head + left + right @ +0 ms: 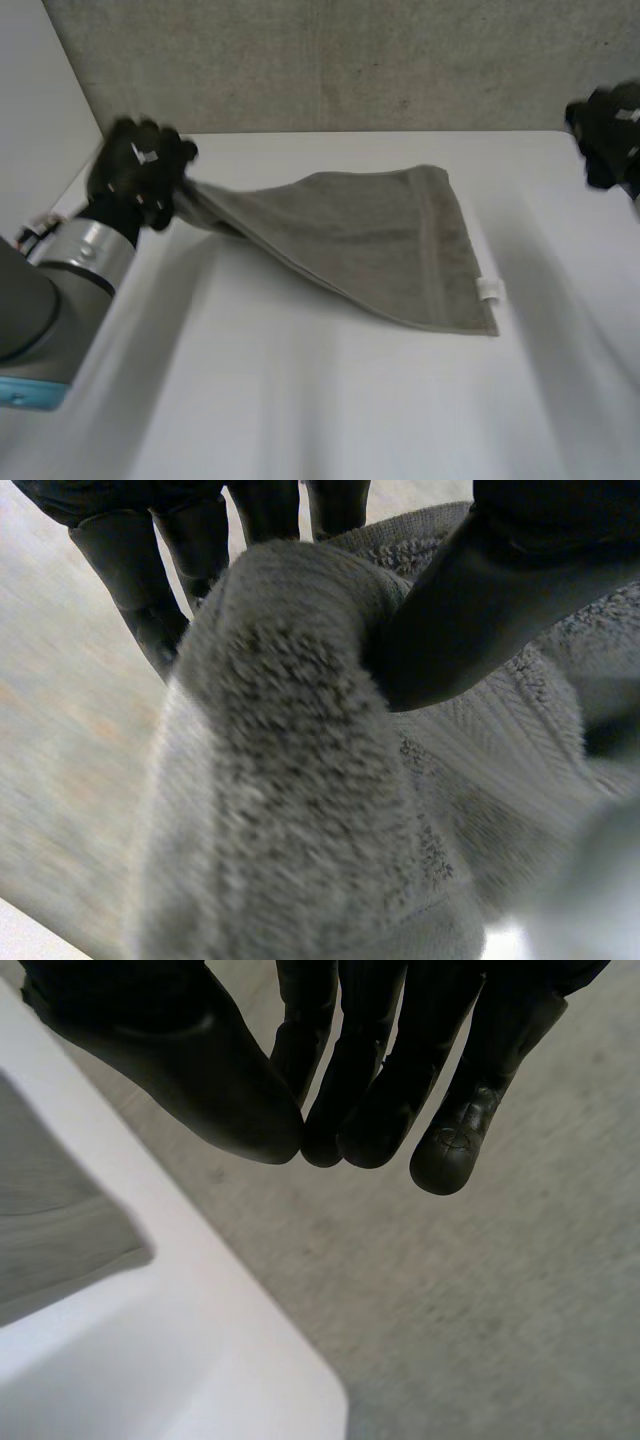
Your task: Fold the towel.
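Closest in, the left arm [60,290] rises at the towel's left end. Its left hand [140,175] is clenched round a bunched corner of the towel [370,240], and the left wrist view shows the thumb pressing the pile against the fingers. From that grip the cloth runs lifted and stretched rightward, fanning out to its far short edge. That edge rests on the white worktop [300,400], with a small white label [490,291] at its near corner. Past the towel's right end and well apart from it, the right hand [610,135] hangs empty, fingers curled shut with the thumb against them. I judge the fold barely begun: one end is raised and nothing is laid over. Next, the right hand wants to grasp the towel's right end while the left keeps its corner at the left. The right hand would probably need to pin or lift the other corner so the cloth lands flat rather than twisted.
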Tool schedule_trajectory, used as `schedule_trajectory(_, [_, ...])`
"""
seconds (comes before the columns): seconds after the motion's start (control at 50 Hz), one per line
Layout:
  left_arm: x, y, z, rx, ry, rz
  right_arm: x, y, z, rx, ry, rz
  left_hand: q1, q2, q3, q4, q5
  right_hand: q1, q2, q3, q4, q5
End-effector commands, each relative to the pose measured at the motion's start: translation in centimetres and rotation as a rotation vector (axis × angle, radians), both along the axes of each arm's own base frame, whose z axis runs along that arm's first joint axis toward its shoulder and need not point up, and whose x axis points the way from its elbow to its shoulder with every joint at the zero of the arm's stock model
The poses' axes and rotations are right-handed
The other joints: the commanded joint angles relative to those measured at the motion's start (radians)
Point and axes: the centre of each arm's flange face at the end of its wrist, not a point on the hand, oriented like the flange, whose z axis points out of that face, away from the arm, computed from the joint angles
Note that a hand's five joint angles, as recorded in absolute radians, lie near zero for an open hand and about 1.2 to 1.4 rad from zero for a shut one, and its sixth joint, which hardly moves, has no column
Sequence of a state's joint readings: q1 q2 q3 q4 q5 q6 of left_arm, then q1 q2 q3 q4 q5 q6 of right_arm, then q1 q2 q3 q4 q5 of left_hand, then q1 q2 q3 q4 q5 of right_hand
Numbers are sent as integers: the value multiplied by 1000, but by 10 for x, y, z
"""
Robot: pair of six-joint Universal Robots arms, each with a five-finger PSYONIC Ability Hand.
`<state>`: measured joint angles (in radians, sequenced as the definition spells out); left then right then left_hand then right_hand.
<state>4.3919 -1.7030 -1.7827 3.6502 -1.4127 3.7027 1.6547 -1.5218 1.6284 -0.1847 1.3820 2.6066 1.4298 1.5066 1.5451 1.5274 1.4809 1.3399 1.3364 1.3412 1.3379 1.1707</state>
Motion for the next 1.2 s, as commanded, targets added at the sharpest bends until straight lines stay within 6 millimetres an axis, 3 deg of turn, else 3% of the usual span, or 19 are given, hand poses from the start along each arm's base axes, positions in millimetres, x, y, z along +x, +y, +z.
schedule_trajectory(0.02, [6, 13, 79, -187, 59, 4, -1, 22, 63, -4, 3, 28, -34, -110, -149, -131, -259, 56, 60, 55, 58, 51])
schedule_trajectory(0.1, [5, 16, 82, -154, 45, -5, 4, 30, 61, 79, 20, 78, -34, -110, -149, -131, -259, 56, 60, 55, 58, 51])
schedule_trajectory(0.14, [6, 16, 67, -81, 18, -2, 8, 34, 37, 207, 34, 119, -34, -110, -149, -131, -259, 56, 60, 55, 58, 51])
schedule_trajectory(0.2, [6, 15, 51, -27, -1, -2, 10, 34, 21, 259, 26, 139, -34, -110, -149, -131, -259, 16, 20, 15, 18, 11])
schedule_trajectory(0.24, [5, 12, 21, 53, -33, -1, 14, 34, -8, 313, 23, 163, -34, -110, -149, -131, -259, -638, -634, -639, -636, -643])
schedule_trajectory(0.26, [5, 12, 20, 53, -33, -1, 14, 34, -8, 313, 23, 164, -34, -110, -149, -131, -259, -641, -638, -643, -639, -647])
schedule_trajectory(0.28, [5, 10, 10, 79, -42, 0, 17, 36, -23, 329, 17, 170, -34, -110, -149, -131, -259, -912, -908, -913, -910, -917])
schedule_trajectory(0.3, [5, 9, 1, 99, -46, 1, 21, 40, -35, 339, 6, 184, -34, -110, -149, -131, -259, -1010, -1007, -1012, -1008, -1016])
schedule_trajectory(0.32, [5, 9, 1, 99, -46, 1, 21, 40, -35, 339, 6, 184, -34, -110, -149, -131, -259, -1011, -1008, -1013, -1009, -1017])
schedule_trajectory(0.36, [10, 5, -10, 126, -54, 19, 32, 48, -58, 381, -38, 222, -34, -110, -149, -131, -259, -1165, -1162, -1167, -1163, -1171])
schedule_trajectory(0.42, [14, 2, -16, 142, -58, 35, 36, 50, -70, 413, -64, 235, -34, -110, -149, -131, -259, -1165, -1162, -1167, -1163, -1171])
schedule_trajectory(0.46, [22, -3, -27, 173, -65, 59, 42, 53, -93, 493, -122, 248, -34, -110, -149, -131, -259, -1165, -1162, -1167, -1163, -1171])
schedule_trajectory(0.48, [22, -3, -27, 173, -65, 59, 42, 53, -93, 494, -122, 248, -34, -110, -149, -131, -259, -1165, -1162, -1167, -1163, -1171])
schedule_trajectory(0.52, [23, -4, -30, 182, -67, 60, 51, 61, -113, 572, -159, 269, -34, -110, -149, -131, -259, -1165, -1162, -1167, -1163, -1171])
schedule_trajectory(0.66, [25, -7, -44, 215, -74, 57, 67, 72, -142, 652, -148, 312, -34, -110, -149, -131, -259, -1165, -1162, -1167, -1163, -1171])
schedule_trajectory(0.74, [25, -8, -46, 216, -75, 57, 69, 71, -163, 692, -141, 314, -34, -110, -149, -131, -259, -1035, -1032, -1037, -1033, -1041])
schedule_trajectory(0.96, [24, -9, -51, 225, -77, 57, 72, 61, -169, 647, -141, 323, -34, -110, -149, -131, -259, -788, -785, -790, -786, -794])
schedule_trajectory(1.2, [24, -9, -52, 229, -75, 55, 75, 51, -172, 611, -103, 331, -34, -110, -149, -131, -259, -782, -779, -784, -780, -788])
